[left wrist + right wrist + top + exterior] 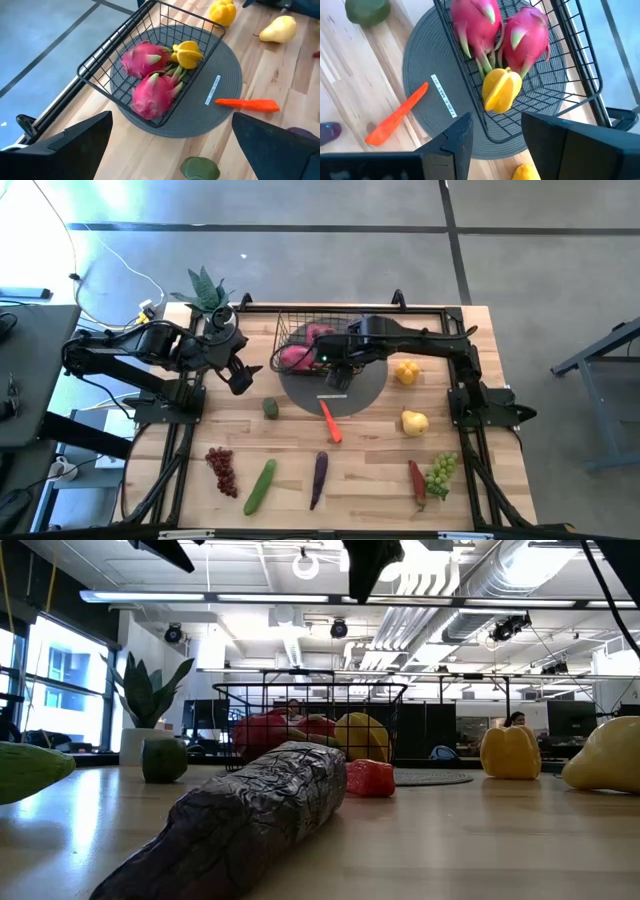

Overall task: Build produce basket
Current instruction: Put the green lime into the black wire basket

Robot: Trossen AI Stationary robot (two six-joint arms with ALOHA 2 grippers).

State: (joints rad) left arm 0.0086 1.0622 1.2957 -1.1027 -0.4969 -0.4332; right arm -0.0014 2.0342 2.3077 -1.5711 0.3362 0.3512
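The black wire basket (312,338) stands on the grey round mat (345,392). It holds two pink dragon fruits (147,75) and a yellow star fruit (501,90). My right gripper (496,142) hangs open above the basket's near side, over the star fruit, touching nothing. In the low view it shows well above the basket (372,565). My left gripper (172,145) is open and raised left of the basket, near the potted plant (205,290). An orange carrot (330,420) lies with its far end on the mat's near edge.
A yellow pepper (406,372) and a yellow pear (414,422) lie right of the mat, and a round green piece (271,408) lies to its left. Along the near edge are red grapes (222,470), a cucumber (260,485), a purple pod (319,478), a red pod (417,480) and green grapes (441,472).
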